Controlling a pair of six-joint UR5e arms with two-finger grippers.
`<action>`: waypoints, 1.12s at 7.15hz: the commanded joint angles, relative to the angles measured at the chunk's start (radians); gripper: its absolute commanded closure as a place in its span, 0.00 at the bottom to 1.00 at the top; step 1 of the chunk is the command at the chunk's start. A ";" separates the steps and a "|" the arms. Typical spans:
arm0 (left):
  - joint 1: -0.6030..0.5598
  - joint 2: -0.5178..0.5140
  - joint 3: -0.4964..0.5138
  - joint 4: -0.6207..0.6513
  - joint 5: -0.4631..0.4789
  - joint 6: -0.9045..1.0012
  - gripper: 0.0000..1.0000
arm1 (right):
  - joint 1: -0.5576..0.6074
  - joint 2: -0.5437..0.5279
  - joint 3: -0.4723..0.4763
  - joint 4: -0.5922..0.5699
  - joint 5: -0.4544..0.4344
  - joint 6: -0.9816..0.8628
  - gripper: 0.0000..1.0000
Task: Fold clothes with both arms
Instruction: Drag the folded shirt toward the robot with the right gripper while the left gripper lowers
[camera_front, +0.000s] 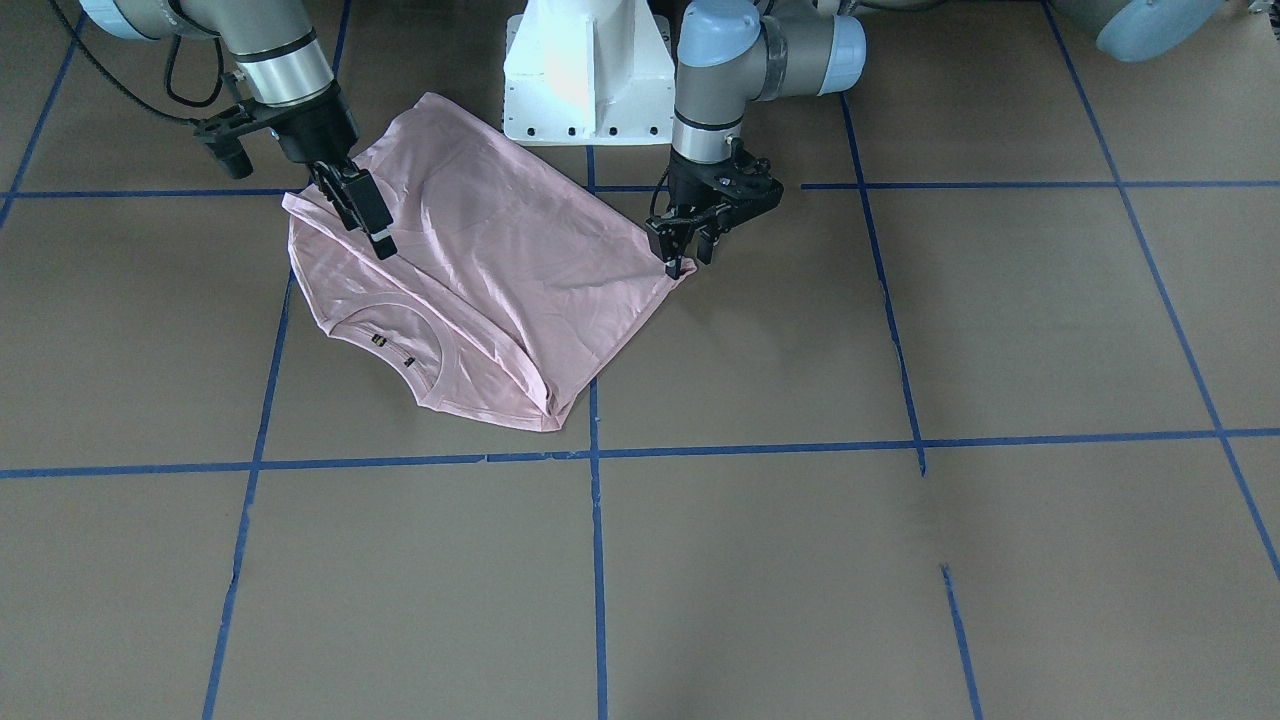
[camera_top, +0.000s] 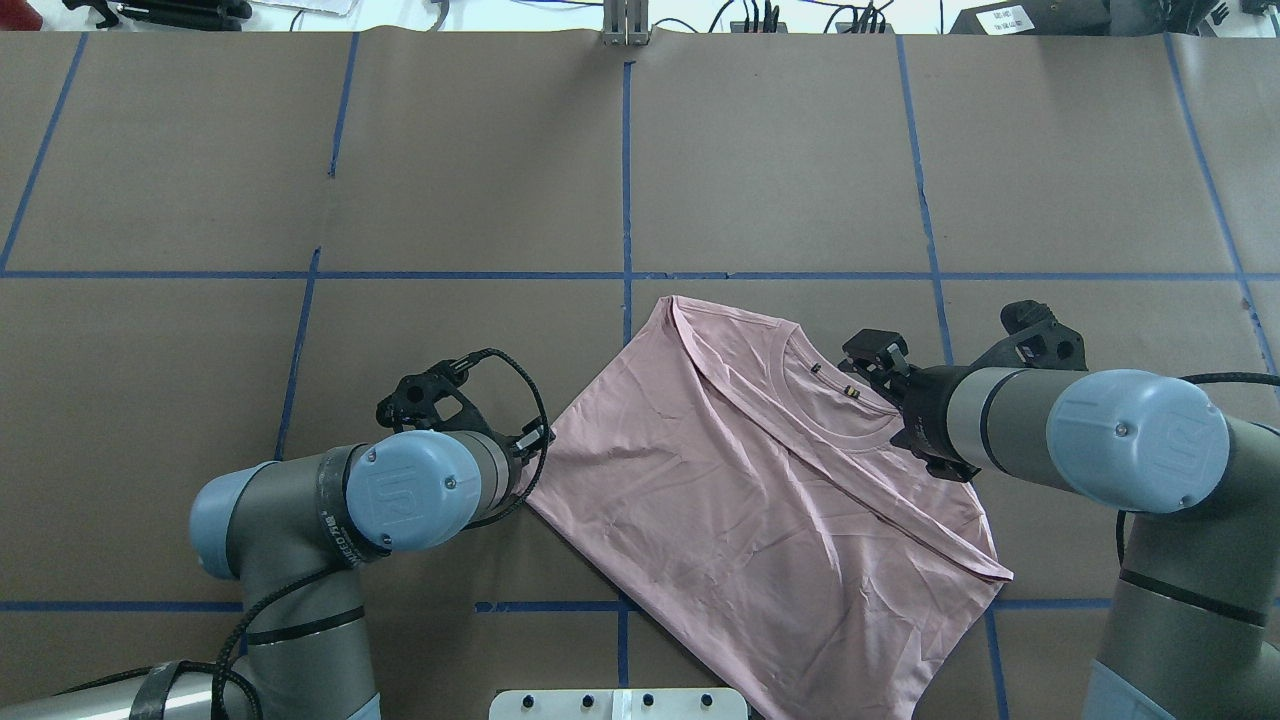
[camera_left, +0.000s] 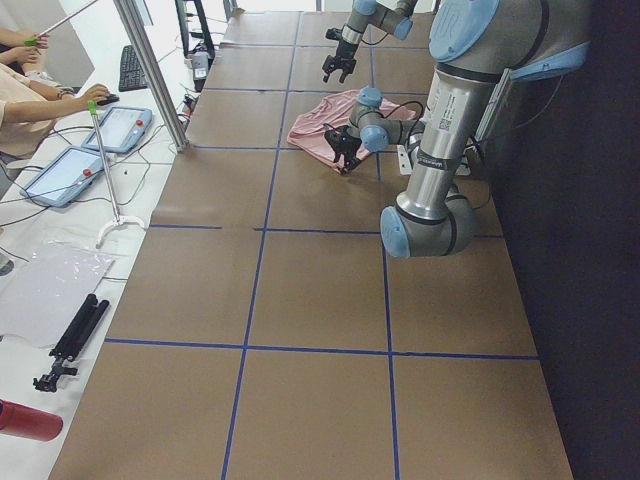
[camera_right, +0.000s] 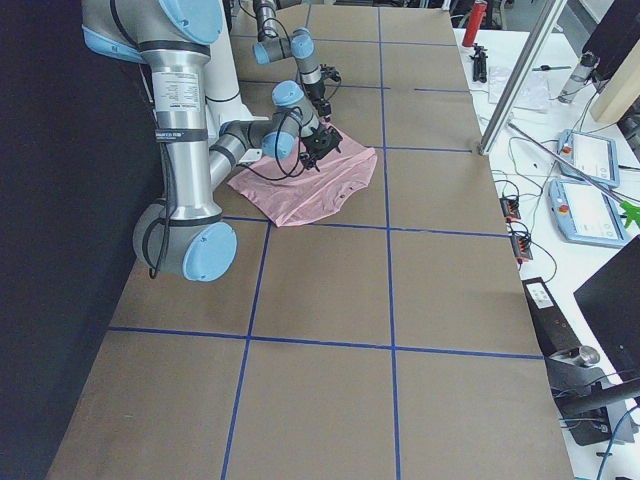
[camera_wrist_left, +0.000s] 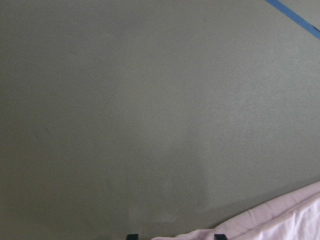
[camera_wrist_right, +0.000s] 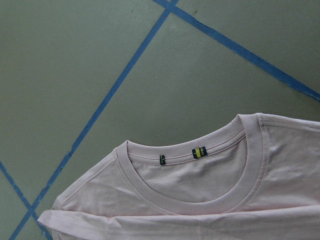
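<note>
At the left, the left gripper is set low at the near corner of the pale pink short-sleeved cotton T-shirt. Its jaws are parted and stand on either side of that corner, and nothing is pinched yet. The shirt is spread flat and skewed on the brown paper-covered table, close to the robot's base and slightly to its right. At the right, the right gripper is held over the shoulder area beside the ribbed collar. Its jaws are parted.

The step in hand is judged to be taking hold for a fold. For the next move, the left jaws would need to be closed on the corner and the right gripper lowered onto an edge, so that both sides can be lifted together.

In the overhead view the left fingers are hidden under the wrist. In the left wrist view two dark fingertips are shown with fabric between them. The right wrist view shows the two small neck labels, and no fingers appear in it.
</note>
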 joint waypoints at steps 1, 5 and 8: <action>0.000 -0.012 0.014 0.004 0.002 0.000 0.42 | 0.000 0.000 0.000 0.000 0.003 0.000 0.00; 0.005 -0.012 0.017 0.006 0.000 -0.006 0.86 | -0.002 0.000 -0.002 0.000 0.003 0.000 0.00; 0.000 -0.003 0.011 0.007 0.002 -0.008 1.00 | -0.011 0.003 -0.008 -0.002 0.004 0.000 0.00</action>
